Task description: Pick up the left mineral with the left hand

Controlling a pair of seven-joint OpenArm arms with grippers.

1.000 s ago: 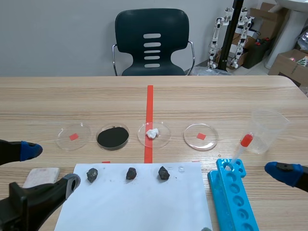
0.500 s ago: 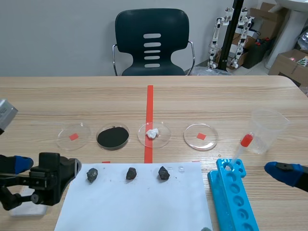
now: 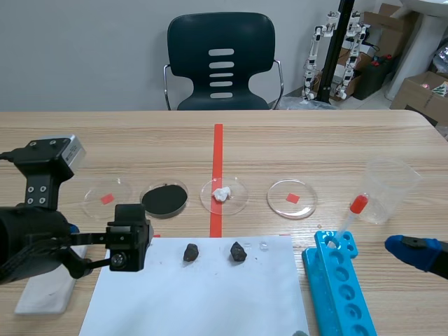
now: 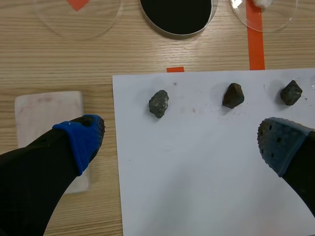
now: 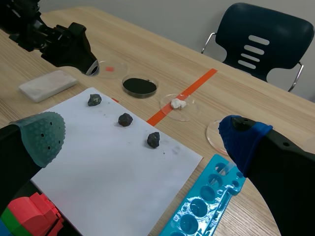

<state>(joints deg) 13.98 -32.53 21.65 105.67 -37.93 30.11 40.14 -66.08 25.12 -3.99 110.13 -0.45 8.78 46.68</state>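
The left arm [image 3: 42, 241] has come down and swung right. Its spread pincer [image 4: 179, 140] now hangs over the left mineral [image 4: 158, 103].

Black left arm [image 3: 31, 241] with screw-dotted, grey-topped block [image 3: 49, 155]; thick black fingers [image 4: 34, 167]; dotted pads [image 4: 81, 140] blue or grey-green.

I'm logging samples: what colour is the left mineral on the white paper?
Dark grey with lighter speckles. The left mineral shows best in the left wrist view.

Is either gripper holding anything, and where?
Nothing. The left gripper is open, the left mineral ahead of it untouched; the right gripper is open too.
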